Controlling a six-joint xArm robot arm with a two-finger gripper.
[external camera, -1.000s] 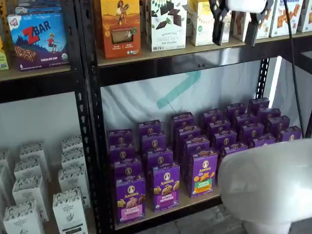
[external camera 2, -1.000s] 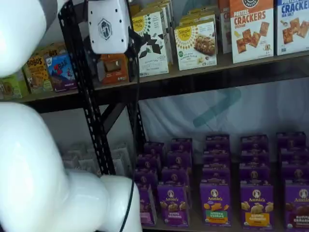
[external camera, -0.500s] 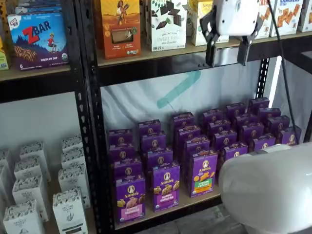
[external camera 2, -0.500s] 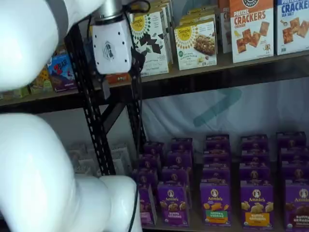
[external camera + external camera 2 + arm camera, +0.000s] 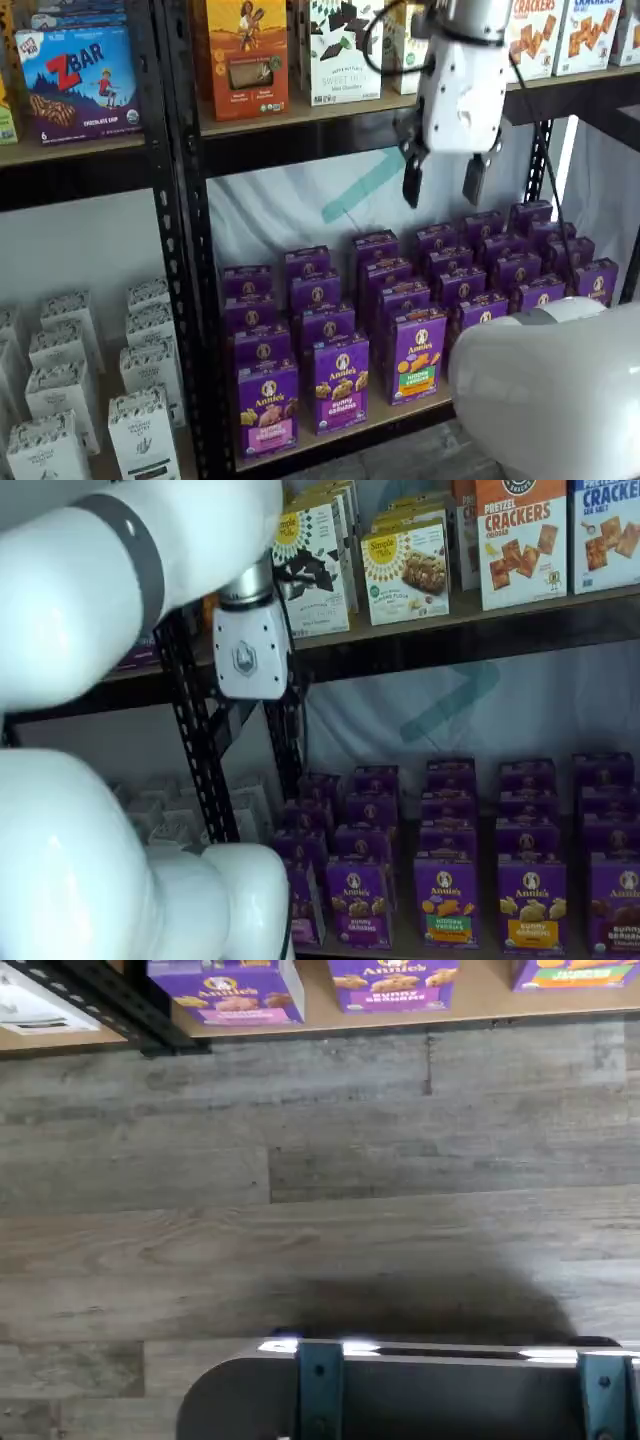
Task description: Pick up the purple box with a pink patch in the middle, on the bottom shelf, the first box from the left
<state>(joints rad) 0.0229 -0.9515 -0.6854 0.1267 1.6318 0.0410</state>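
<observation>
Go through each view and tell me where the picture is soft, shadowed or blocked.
Wrist view: sharp on the floor planks, with a broad dark shadow above the mount; the purple box is cut off at the edge. In a shelf view the gripper is crisp, fingers apart, but the white arm blurs the corner. In a shelf view the arm fills the near side, hiding the box.

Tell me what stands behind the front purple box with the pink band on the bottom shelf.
Behind the purple box on the bottom shelf, a file of further purple boxes runs back toward the white sheet. Only their tops show, so their front patches are hidden.
</observation>
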